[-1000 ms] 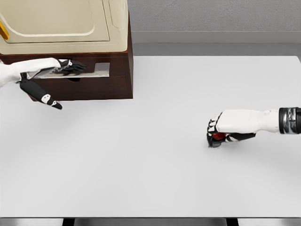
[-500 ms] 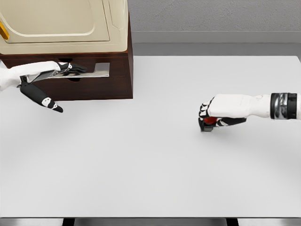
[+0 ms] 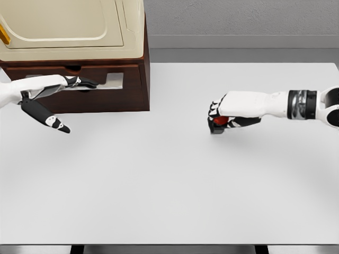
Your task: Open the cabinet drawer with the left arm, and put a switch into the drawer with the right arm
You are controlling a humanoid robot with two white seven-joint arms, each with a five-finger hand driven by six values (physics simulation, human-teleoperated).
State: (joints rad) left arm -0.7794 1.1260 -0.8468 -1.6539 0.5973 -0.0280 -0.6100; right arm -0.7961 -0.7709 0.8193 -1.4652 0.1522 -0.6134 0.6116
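In the head view, take the dark brown wooden cabinet at the far left of the white table as your landmark; a cream-coloured appliance sits on top of it. Your left hand is at the cabinet's front, its dark fingers behind the grey handle of the drawer, thumb hanging loose below. The drawer shows only a narrow strip of interior, so you should judge it barely open. Whether the fingers truly grip the handle or merely rest on it, you cannot tell from here.

Your right hand is well to the right of the cabinet, low over the table, curled around the small red and black switch. The switch peeks out beneath the knuckles, close to the table or touching it.

What could go wrong for you from here: the drawer gap looks too slim to take the switch, so arriving before the left hand pulls further would bump the switch against the drawer front. The left fingers could slide off the handle if the pull is angled. The switch sits low in your grasp and may drag on the table and twist loose.
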